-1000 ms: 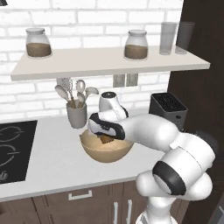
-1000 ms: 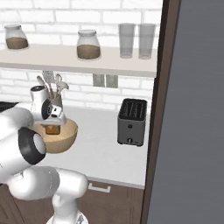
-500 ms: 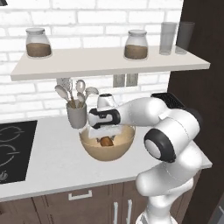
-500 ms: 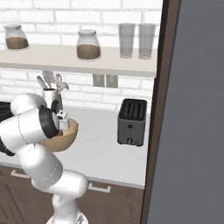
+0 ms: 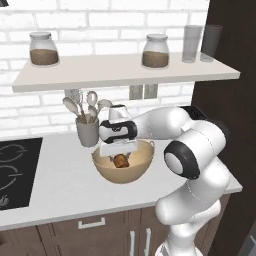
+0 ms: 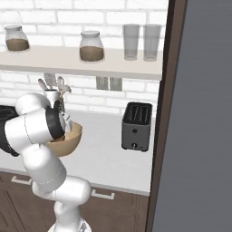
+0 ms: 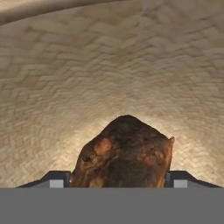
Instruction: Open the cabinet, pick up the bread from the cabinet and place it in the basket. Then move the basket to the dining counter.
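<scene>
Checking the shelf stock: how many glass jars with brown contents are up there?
2: one jar at the shelf's left end, another jar right of middle, beside two empty glasses. None seem hidden.

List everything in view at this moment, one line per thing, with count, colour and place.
bread: 1, dark brown, inside the basket, between the tool's tips
basket: 1, light tan, on the grey worktop
worktop: 1, light grey, under the shelf
utensil holder: 1, grey, spoons in it, behind the basket
cooktop: 1, black, worktop's left end
shelf: 1, pale, on the brick wall
jars: 2, glass with brown contents, on the shelf
glasses: 2, clear grey, shelf's right end
toaster: 1, dark grey, on the worktop
arm: 1, white
tool: 1, dark tips, standing wide either side of the bread
</scene>
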